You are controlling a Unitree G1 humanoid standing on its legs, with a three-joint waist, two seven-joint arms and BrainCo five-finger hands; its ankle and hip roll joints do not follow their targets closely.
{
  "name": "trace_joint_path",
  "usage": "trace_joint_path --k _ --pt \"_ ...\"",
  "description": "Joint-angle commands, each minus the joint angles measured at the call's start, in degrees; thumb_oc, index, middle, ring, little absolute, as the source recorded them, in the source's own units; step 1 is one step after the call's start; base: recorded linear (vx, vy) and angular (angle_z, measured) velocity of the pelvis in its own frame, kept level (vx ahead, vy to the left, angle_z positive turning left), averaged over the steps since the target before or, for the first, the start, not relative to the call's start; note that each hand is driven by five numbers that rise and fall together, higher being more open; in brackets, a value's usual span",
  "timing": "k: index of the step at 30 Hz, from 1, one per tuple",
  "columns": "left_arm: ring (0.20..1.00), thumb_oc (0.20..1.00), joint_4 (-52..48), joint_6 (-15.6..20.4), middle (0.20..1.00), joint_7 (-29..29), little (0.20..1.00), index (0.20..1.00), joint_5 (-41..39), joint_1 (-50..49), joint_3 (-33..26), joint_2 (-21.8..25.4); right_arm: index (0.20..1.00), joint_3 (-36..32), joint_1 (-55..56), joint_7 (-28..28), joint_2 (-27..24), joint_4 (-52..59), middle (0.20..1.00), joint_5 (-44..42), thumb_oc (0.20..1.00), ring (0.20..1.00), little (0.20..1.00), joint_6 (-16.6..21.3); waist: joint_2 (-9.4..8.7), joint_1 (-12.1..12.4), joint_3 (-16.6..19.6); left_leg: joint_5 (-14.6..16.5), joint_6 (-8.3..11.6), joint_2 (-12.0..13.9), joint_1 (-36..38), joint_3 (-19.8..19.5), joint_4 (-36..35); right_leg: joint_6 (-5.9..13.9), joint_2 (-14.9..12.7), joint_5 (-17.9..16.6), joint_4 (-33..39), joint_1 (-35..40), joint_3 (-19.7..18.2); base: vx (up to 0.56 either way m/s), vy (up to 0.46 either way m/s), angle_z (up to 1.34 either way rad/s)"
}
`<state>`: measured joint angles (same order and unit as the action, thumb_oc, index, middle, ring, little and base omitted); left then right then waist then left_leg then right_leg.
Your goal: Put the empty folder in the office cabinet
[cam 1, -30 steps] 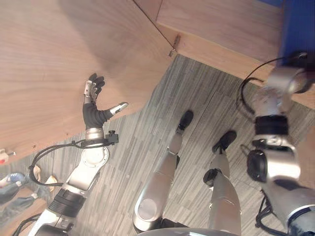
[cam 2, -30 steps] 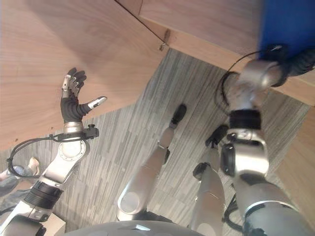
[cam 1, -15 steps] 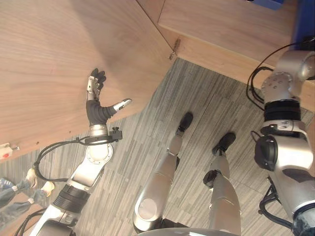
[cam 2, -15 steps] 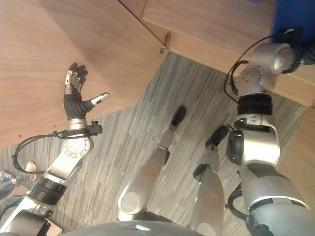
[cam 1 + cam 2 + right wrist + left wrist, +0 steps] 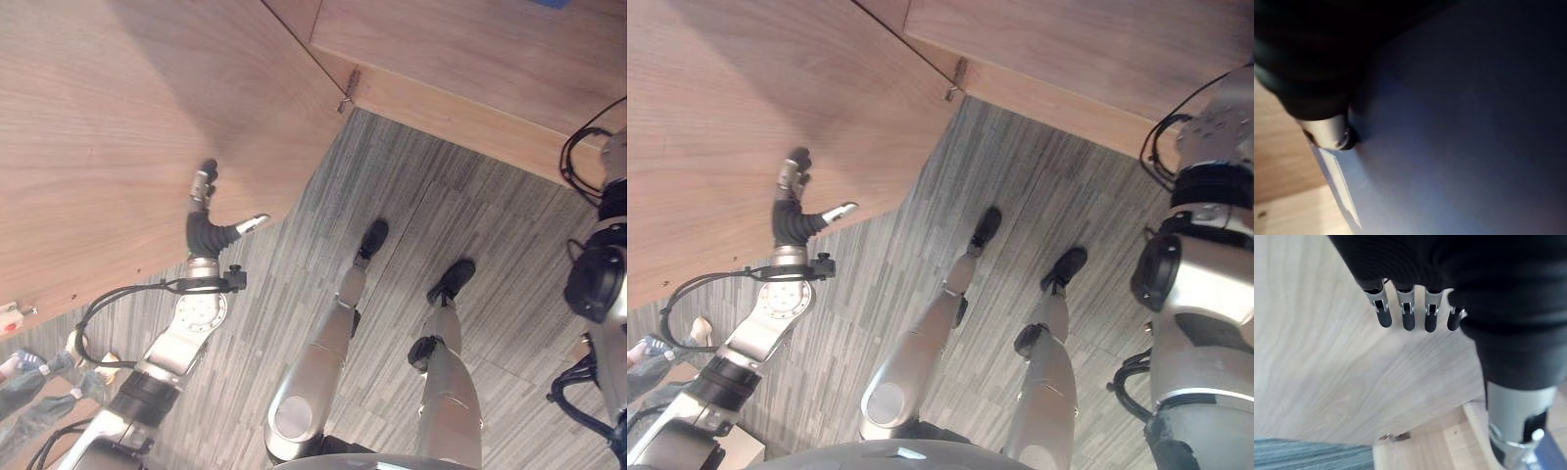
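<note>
The blue folder (image 5: 1464,122) lies right against my right hand (image 5: 1327,131), whose thumb presses on its face beside a pale edge. My right arm (image 5: 602,284) rises past the top right of the eye views. The open wooden cabinet door (image 5: 108,117) spreads across the upper left. My left hand (image 5: 203,201) rests against its face near the lower edge, fingers (image 5: 1408,316) straight and thumb out to the side, holding nothing. The cabinet body (image 5: 460,49) runs along the top right, joined to the door at a metal hinge (image 5: 345,93).
Grey striped carpet (image 5: 490,196) covers the floor below the cabinet. A person's jeans and shoes (image 5: 34,377) show at the lower left, near a small red and white object (image 5: 8,318).
My right arm has carried the blue folder sideways out past the top right of the eye views. My left hand has turned edge-on and slid slightly right along the door.
</note>
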<state>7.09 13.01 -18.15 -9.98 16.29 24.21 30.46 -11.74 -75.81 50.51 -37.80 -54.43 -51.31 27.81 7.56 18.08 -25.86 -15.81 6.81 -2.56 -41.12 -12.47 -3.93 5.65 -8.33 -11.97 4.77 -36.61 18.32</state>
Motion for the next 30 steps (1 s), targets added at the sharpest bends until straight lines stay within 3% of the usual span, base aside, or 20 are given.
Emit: trace_joint_path --k 1,5,13,23,30 --pt "1.000 1.000 -1.0 0.8 1.000 0.9 1.000 1.000 1.6 0.4 2.4 0.6 0.200 7.6 3.7 -4.7 -1.9 2.4 0.200 0.4 0.200 0.200 0.200 0.9 -2.44 -1.3 7.7 9.5 -1.62 -1.0 0.7 1.2 -1.1 3.81 -0.5 6.1 0.2 0.2 -4.0 0.00 0.024 -0.11" --pt "1.000 1.000 2.4 -0.3 1.000 1.2 1.000 1.000 3.0 7.2 6.7 -1.1 0.200 10.2 1.1 -4.9 0.5 1.1 0.200 -0.2 0.200 0.200 0.200 0.6 -3.25 -2.9 7.5 9.5 -1.30 -0.1 -0.3 2.0 -1.1 3.83 0.2 5.8 0.2 -1.4 -4.8 0.00 -0.006 -0.14" --pt "1.000 1.000 5.2 -1.5 1.000 4.2 1.000 1.000 2.5 10.2 10.7 -2.6 0.200 11.8 -3.3 -5.9 0.3 -2.2 0.200 -2.5 0.200 0.200 0.200 0.0 -2.93 -3.8 7.5 9.6 -1.05 0.4 -1.0 2.8 -1.1 3.78 0.8 5.7 0.2 -3.0 -5.6 0.01 -0.008 -0.08" --pt "1.000 1.000 3.9 -2.1 1.000 6.6 1.000 1.000 1.1 6.0 11.9 -2.3 0.200 12.8 -8.2 -4.2 -5.2 -4.5 0.200 -4.6 0.200 0.200 0.200 0.2 -1.92 -3.1 8.3 9.7 -0.80 0.8 -2.5 3.3 -1.1 3.76 1.0 5.8 0.2 -5.2 -5.5 0.01 -0.013 -0.07" --pt "1.000 1.000 1.6 -1.5 1.000 7.9 1.000 1.000 -0.5 2.7 9.9 -1.2 0.200 16.9 -11.3 -10.5 -8.7 -8.2 0.200 -9.2 0.200 0.200 0.200 -1.9 -2.51 -2.8 9.1 9.7 -0.54 1.7 -3.8 4.2 -1.1 3.66 1.5 5.8 0.1 -7.2 -5.3 0.01 -0.006 -0.02"
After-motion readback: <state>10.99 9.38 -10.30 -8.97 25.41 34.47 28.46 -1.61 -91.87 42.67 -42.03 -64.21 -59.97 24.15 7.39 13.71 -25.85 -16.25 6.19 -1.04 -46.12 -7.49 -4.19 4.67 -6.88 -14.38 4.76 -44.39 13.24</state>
